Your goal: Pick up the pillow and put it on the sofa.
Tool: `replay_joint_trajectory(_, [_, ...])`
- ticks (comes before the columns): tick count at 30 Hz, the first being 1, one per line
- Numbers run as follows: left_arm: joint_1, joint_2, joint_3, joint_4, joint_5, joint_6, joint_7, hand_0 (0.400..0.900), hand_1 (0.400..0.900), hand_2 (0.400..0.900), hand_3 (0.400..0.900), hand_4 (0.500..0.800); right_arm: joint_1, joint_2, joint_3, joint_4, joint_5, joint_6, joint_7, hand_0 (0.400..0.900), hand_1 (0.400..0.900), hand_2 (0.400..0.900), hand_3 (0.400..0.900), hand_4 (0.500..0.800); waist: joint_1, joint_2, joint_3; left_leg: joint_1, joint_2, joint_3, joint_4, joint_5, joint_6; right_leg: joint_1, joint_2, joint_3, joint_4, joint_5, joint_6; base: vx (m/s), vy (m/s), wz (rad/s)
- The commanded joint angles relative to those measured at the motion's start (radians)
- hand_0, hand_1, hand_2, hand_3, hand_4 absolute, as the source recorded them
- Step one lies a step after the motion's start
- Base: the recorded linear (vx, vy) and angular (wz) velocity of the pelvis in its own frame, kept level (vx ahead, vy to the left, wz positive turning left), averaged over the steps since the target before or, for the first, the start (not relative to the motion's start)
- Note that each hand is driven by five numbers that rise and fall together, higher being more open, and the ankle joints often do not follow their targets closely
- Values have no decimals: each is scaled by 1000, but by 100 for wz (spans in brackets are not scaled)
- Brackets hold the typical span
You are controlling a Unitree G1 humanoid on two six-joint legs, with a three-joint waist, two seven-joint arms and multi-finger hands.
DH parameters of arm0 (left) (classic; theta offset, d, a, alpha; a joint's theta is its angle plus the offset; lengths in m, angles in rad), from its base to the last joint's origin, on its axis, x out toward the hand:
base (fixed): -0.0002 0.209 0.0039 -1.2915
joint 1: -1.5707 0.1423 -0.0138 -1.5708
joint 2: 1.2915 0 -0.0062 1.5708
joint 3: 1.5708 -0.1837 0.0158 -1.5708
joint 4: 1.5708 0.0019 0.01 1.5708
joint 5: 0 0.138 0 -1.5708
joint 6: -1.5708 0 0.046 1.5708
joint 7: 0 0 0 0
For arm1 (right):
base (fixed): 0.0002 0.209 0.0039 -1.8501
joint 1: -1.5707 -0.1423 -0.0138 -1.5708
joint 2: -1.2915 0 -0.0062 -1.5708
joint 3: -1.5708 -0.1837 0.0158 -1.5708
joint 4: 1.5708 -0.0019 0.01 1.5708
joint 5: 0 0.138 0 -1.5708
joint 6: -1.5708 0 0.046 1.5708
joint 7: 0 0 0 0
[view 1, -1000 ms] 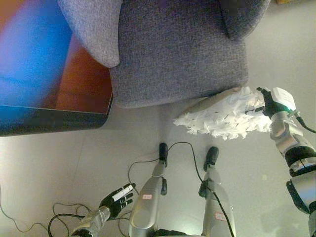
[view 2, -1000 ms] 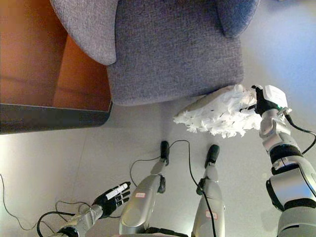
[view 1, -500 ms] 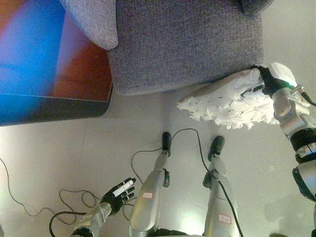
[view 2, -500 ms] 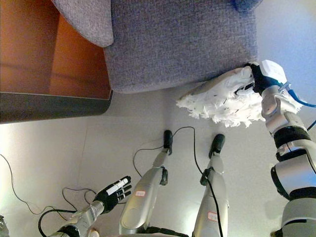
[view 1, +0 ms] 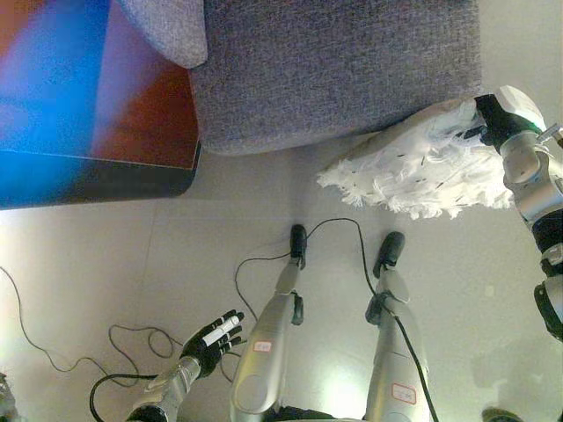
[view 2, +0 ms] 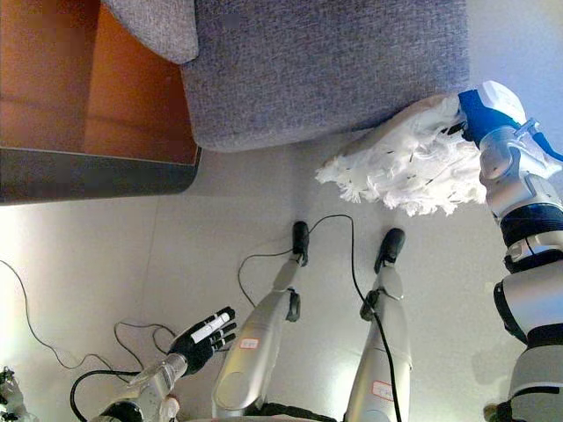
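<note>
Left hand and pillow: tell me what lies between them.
Between the open left hand and the pillow, which the right hand is closing on, the left eye view shows the robot's legs and black cable over the floor.

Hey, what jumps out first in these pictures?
The shaggy white pillow, with the right hand closing on it at the grey sofa seat's front right corner. The left hand hangs open low on the left, above the pale floor.

Even indoor light, a bright glare patch on the floor (view 1: 339, 391) below.
</note>
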Motion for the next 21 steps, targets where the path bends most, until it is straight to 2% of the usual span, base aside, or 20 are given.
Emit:
replay_joint_trajectory(1, [129, 55, -34, -18, -16, 9, 22, 900, 900, 900, 900, 800, -119, -84, 44, -72, 53, -62, -13, 400, 400, 400, 400, 500, 25, 19, 25, -8, -63, -48, 44, -65, 1, 72, 48, -63, 86, -162, 14, -3, 2, -3])
replay_joint_trajectory(9, [141, 69, -28, -34, 0, 37, 42, 900, 900, 900, 900, 800, -77, -94, 24, -94, 73, -98, 58, 400, 400, 400, 400, 500, 15, -5, 25, 94, -55, -48, 24, -73, -2, 178, 52, -77, 43, -156, 13, 0, 0, -2])
replay_joint_trajectory(16, [137, 91, 4, -9, 58, 79, 57, 900, 900, 900, 900, 800, -8, -105, 12, -170, 115, -144, 159, 400, 400, 400, 400, 500, 4, -78, 20, 247, -37, -41, -10, -89, -10, 356, 56, -98, -48, -128, 25, 40, -33, -3])
replay_joint_trajectory(21, [135, 102, 33, 41, 108, 112, 84, 900, 900, 900, 900, 800, 33, -117, 6, -241, 140, -138, 230, 400, 400, 400, 400, 500, 2, -137, -47, 336, -23, -25, -34, -111, -16, 482, 64, -107, -133, -104, 41, 106, -24, 2])
